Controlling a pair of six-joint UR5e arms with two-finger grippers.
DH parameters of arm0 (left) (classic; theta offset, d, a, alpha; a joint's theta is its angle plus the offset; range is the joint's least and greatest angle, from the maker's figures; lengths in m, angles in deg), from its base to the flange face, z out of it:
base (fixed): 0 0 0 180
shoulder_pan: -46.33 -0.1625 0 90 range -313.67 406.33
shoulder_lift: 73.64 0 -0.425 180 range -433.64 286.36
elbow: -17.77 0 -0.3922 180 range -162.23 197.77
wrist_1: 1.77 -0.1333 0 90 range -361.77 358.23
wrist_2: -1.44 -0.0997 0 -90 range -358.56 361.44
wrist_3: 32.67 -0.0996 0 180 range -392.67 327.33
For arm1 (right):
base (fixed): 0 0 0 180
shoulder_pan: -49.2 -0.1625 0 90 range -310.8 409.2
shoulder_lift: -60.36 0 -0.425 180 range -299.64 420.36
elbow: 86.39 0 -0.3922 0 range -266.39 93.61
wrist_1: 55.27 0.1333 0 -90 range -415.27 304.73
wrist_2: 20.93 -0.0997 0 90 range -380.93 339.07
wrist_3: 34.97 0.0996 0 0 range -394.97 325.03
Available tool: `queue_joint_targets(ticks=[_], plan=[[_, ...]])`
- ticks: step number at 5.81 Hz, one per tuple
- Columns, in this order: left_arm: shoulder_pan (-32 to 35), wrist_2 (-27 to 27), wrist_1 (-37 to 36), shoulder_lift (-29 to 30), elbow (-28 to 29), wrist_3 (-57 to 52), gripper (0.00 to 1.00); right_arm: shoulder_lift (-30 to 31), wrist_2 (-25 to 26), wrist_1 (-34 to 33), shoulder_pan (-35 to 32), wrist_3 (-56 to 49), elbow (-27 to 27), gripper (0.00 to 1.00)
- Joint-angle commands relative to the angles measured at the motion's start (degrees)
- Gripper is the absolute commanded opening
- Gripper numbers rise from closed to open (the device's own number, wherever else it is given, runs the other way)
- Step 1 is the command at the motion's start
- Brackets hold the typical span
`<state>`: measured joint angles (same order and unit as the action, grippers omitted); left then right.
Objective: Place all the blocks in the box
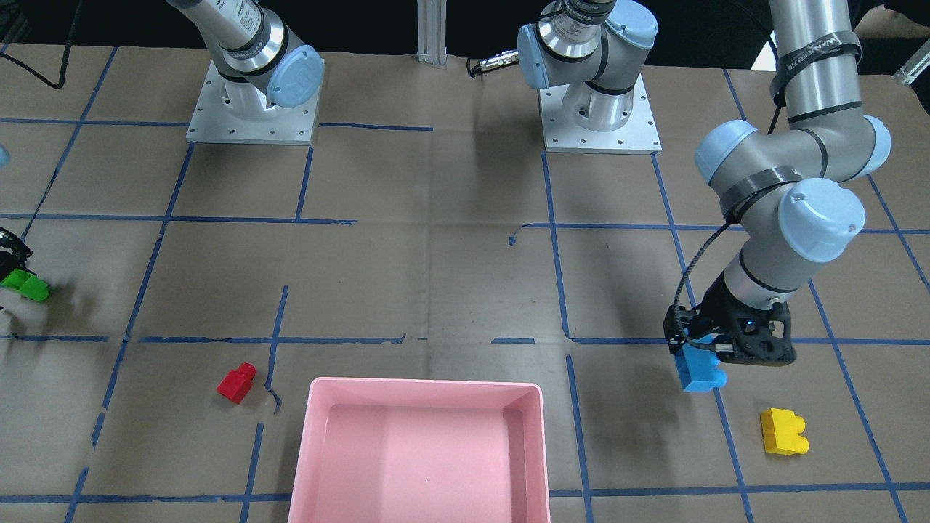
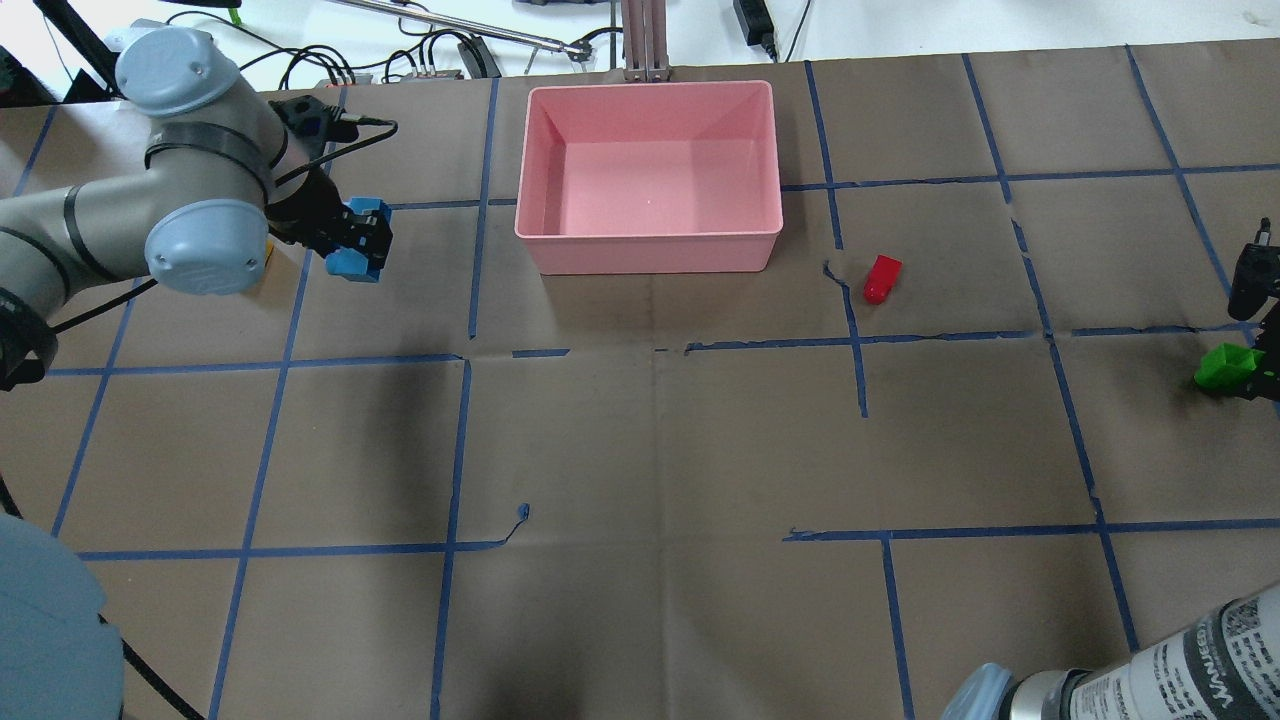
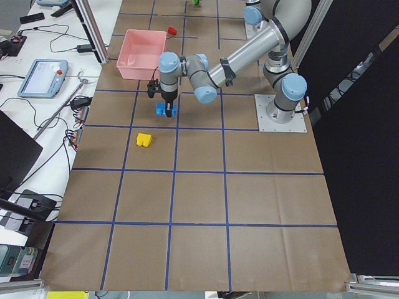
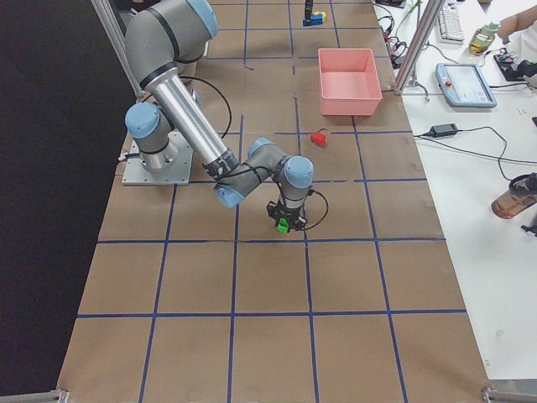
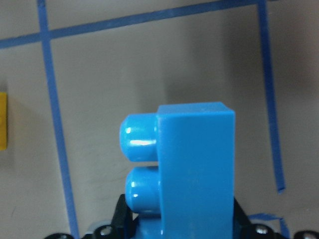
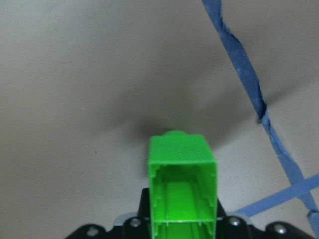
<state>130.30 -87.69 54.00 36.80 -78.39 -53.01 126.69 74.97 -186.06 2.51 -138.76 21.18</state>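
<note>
Blue block [image 1: 701,372] between left jaws; green [image 1: 27,285], right jaws.

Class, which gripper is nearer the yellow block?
Left. The left gripper, gripping the blue block, is close beside the yellow block; the right gripper, gripping the green block, is far across the table.

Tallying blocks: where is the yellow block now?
The yellow block lies lower right in the front-facing view, near the blue block in the left gripper.
</note>
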Motion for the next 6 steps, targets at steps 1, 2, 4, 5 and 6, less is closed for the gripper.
queue_joint_targets(ticks=[1,2,4,5,6], plan=[[11.86,-0.08,3.20,3.53,9.55,-0.49,0.00,0.46,-1.58,0.27,-0.33,0.94,0.00,0.12],[16.61,-0.08,2.42,6.08,11.50,-1.10,0.00,1.07,-3.07,0.27,-0.51,2.43,-0.44,0.10],[20.43,-0.52,0.75,11.95,16.67,-2.16,0.00,6.94,-7.90,11.88,-3.99,13.80,-6.72,0.10],[20.44,-0.52,0.66,15.04,20.71,-2.16,0.00,6.96,-7.92,18.92,-7.94,19.70,-14.08,0.10],[20.35,-0.43,0.57,17.24,23.36,-2.16,0.00,6.79,-8.27,24.04,-10.76,26.11,-19.54,0.09]])
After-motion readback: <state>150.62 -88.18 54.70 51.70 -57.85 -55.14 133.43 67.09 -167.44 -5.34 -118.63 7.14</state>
